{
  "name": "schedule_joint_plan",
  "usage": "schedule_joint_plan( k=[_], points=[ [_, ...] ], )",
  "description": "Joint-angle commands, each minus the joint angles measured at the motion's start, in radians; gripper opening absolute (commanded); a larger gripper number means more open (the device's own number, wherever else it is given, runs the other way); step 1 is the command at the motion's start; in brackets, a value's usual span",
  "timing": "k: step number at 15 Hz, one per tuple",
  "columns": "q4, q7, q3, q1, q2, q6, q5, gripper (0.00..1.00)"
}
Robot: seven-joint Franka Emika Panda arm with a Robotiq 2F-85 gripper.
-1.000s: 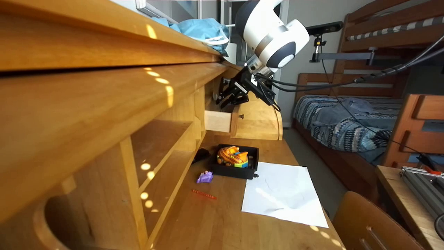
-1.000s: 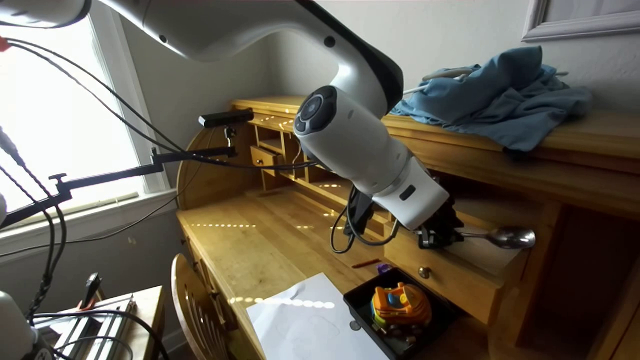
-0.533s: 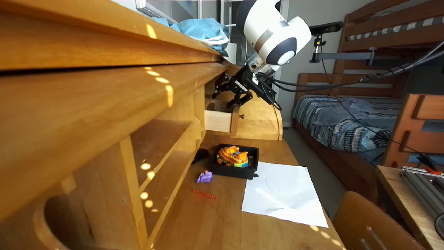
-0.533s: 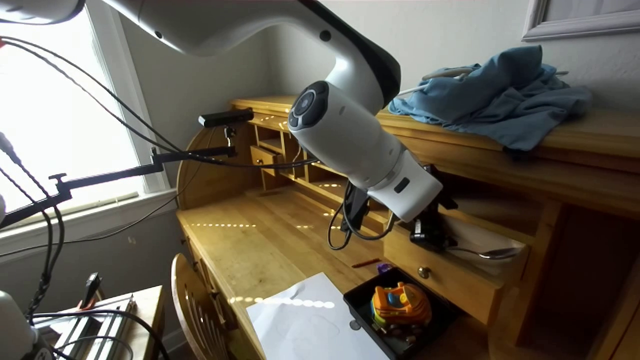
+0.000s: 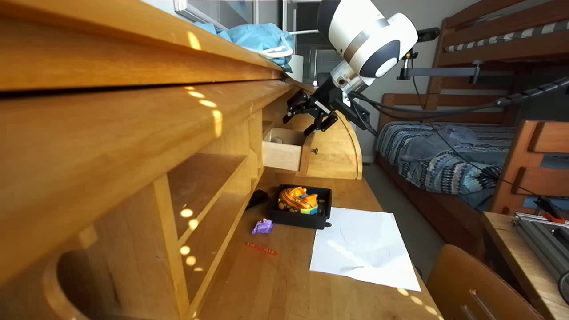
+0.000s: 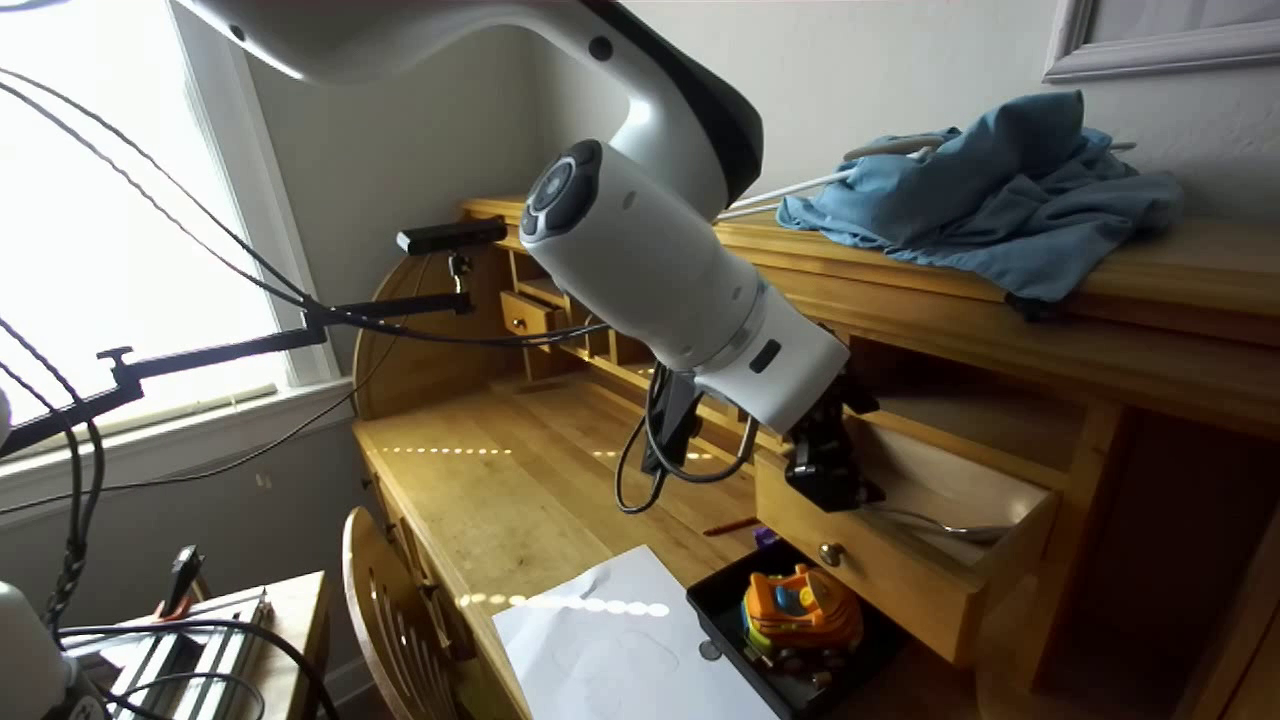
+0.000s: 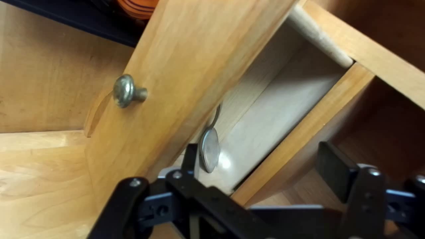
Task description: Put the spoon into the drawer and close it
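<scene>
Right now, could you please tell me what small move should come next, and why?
I'd probably raise the open gripper clear of the pulled-out drawer before any push to close: the spoon lies inside, ungripped, and one finger hangs close to the drawer's front, which it might catch.

white rounded arm (image 6: 650, 265), black tool (image 7: 259, 155), dark cables (image 5: 533, 92)

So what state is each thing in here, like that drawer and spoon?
Drawer: pulled open.
Spoon: inside the drawer, not gripped.
Pincer: open, holding nothing.
Black tray: holding the orange toy.
Paper: spread on the desk.
Blue cloth: heaped on the desk's top.
</scene>
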Motion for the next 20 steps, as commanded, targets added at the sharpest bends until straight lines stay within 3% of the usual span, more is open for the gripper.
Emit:
schedule_joint_plan(
  k=[1,2,3,6,13,15,16,17,20],
  points=[
    [-0.117,-0.023,-0.006,-0.001,-0.094,0.04,-0.054,0.64],
    [-0.13,-0.026,-0.007,0.0,-0.096,0.059,-0.065,0.55],
    [-0.143,-0.021,-0.006,0.003,-0.099,0.08,-0.087,0.88],
    [-0.219,-0.019,-0.004,0.007,-0.114,0.1,-0.173,1.0],
    [-0.465,-0.048,-0.035,0.036,-0.234,0.061,-0.475,1.0],
    [-0.512,-0.014,-0.058,0.034,-0.219,0.023,-0.589,1.0],
    [-0.535,0.042,-0.039,-0.004,-0.209,0.014,-0.688,1.0],
    [-0.524,0.067,-0.085,0.028,-0.185,0.046,-0.715,1.0],
    [-0.514,0.091,-0.153,0.043,-0.152,0.079,-0.842,1.0]
  ],
)
